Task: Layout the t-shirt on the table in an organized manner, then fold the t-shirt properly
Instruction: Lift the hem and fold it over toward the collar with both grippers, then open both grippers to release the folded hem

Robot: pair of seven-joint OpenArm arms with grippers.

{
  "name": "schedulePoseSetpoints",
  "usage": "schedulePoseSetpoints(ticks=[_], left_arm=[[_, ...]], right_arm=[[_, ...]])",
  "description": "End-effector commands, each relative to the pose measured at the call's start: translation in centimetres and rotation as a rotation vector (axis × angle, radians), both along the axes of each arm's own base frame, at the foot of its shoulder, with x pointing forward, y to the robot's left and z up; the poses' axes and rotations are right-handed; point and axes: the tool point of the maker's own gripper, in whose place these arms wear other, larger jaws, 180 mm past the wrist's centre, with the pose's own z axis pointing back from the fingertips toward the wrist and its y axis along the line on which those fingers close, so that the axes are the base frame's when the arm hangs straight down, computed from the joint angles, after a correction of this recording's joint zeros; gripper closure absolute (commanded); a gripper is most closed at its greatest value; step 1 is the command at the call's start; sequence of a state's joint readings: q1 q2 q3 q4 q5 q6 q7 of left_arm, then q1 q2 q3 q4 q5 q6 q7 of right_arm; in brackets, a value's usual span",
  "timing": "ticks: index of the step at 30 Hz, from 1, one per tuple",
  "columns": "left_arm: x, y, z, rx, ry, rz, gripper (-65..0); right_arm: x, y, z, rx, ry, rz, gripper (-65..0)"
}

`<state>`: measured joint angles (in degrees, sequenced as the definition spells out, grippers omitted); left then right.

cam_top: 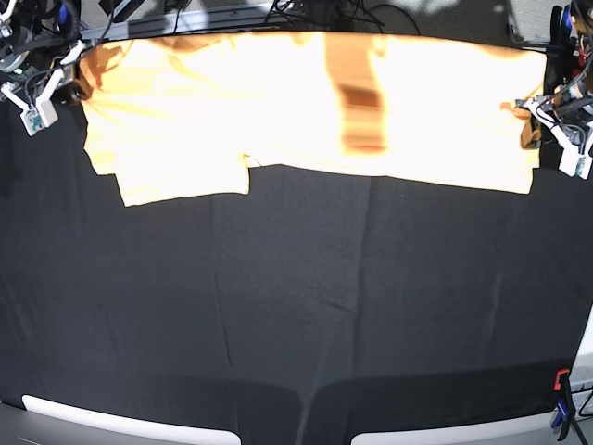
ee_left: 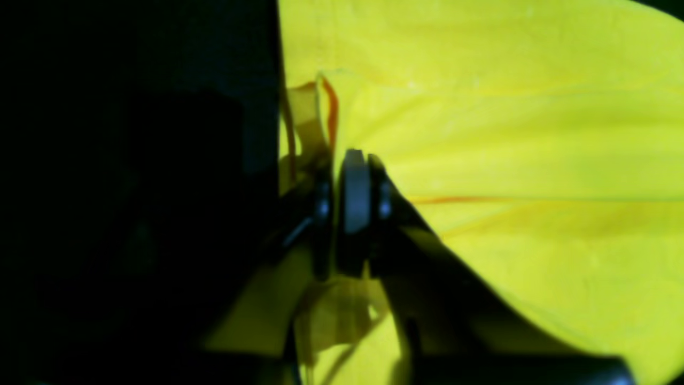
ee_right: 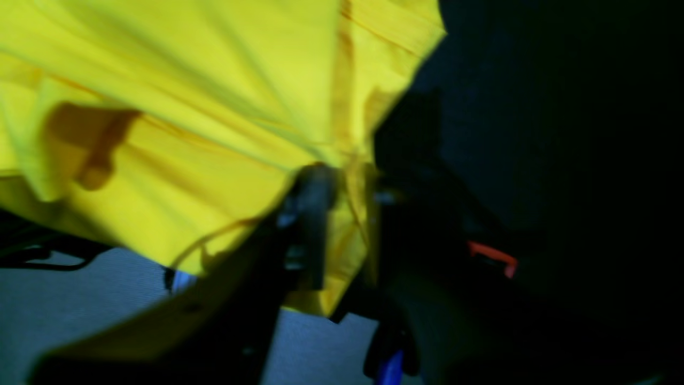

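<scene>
The pale yellow-orange t-shirt (cam_top: 306, 111) is stretched wide along the far edge of the black table (cam_top: 296, 306), between my two grippers. A sleeve (cam_top: 185, 171) lies toward the front at its left. My left gripper (cam_top: 528, 116) is at the shirt's right end. In the left wrist view it (ee_left: 352, 176) is shut on a bunched edge of the shirt (ee_left: 507, 133). My right gripper (cam_top: 83, 79) is at the shirt's left end. In the right wrist view it (ee_right: 342, 182) is slightly open, with the shirt's edge between its fingers.
A red-and-blue clamp (cam_top: 561, 399) sits at the table's front right edge. Another clamp (ee_right: 494, 256) shows in the right wrist view, above grey floor (ee_right: 80, 299). Cables and arm bases line the far edge (cam_top: 306, 14). A darker band (cam_top: 357, 102) crosses the shirt's middle.
</scene>
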<state>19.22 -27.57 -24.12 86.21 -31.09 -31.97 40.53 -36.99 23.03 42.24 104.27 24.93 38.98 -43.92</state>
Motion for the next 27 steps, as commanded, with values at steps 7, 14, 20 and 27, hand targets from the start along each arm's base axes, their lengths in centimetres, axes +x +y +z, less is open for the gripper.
schedulePoseSetpoints(ticks=[7,14,20,27], left_arm=[[1.1,1.7,2.2,0.016,-0.041,-0.002,-27.1],[-0.5,2.7,-0.4,-0.064,0.029,0.082,-27.1],[-2.4,0.0,-1.6,-0.287,0.097,0.042,-25.3],[-2.8,-1.9,-0.7,-0.414,0.119,0.01,-14.7]], right_arm=[[2.5,-0.3,2.5,0.016,-0.092,0.025,-19.3],[4.6,0.0,3.5,0.043,-0.148,0.022,-19.3],[6.7,0.1,4.7,0.045,-0.214,0.024,-19.3],[8.9,0.1,6.2,0.045,-0.285,0.026,-19.3]])
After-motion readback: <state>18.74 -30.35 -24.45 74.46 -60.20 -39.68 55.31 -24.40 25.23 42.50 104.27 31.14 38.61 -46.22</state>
